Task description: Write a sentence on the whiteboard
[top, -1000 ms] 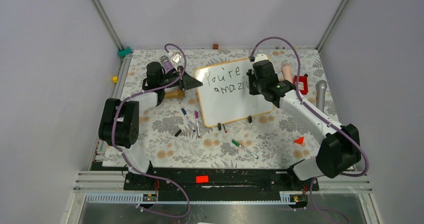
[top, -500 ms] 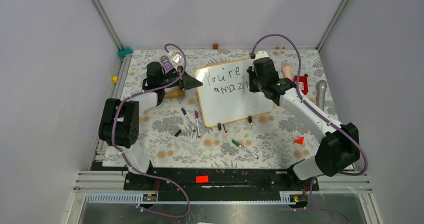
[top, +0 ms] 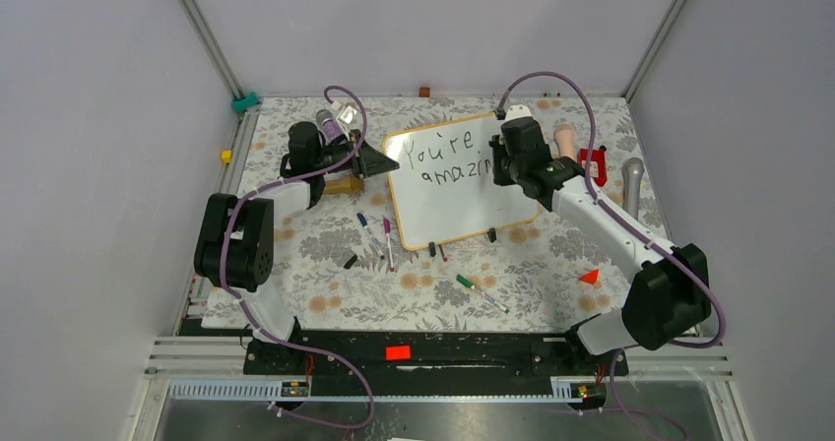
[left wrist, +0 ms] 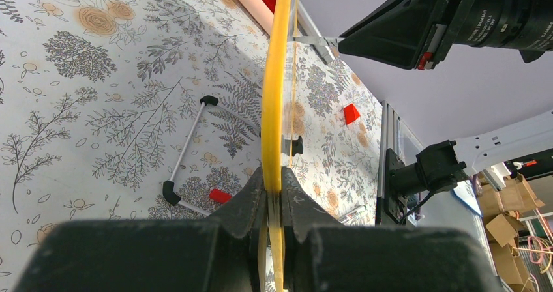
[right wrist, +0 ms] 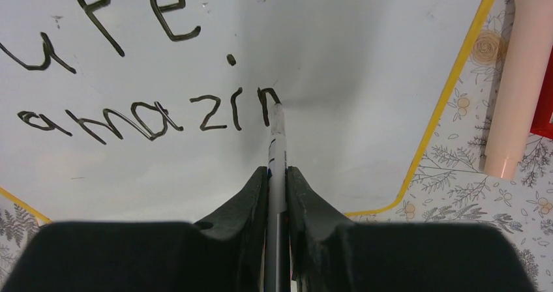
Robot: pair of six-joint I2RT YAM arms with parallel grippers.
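Observation:
The whiteboard [top: 448,210] lies tilted on the flowered table, white with a thin orange-tan frame. My left gripper [top: 380,163] is shut on its left edge; in the left wrist view the yellow frame [left wrist: 276,90] runs edge-on between the closed jaws of that gripper [left wrist: 274,180]. My right gripper [top: 500,161] hovers over the board's upper right, shut on a marker [right wrist: 278,142] whose tip touches the surface. The sentence [right wrist: 150,119] reads "You're" with "amazin" below it, and the tip sits on the top of the last letter. The board [right wrist: 339,38] fills most of the right wrist view.
Loose markers lie in front of the board: blue [top: 369,232], pink [top: 387,240], green [top: 481,292]. Black stand feet [top: 491,234] sit at its near edge. Right of the board are a pink cylinder [top: 564,142], a red object [top: 595,166], a grey microphone [top: 632,183] and a red triangle [top: 589,277].
My right gripper has shifted slightly right along the second line while the marker added the "n" after "amazi". The left gripper and the board have not moved.

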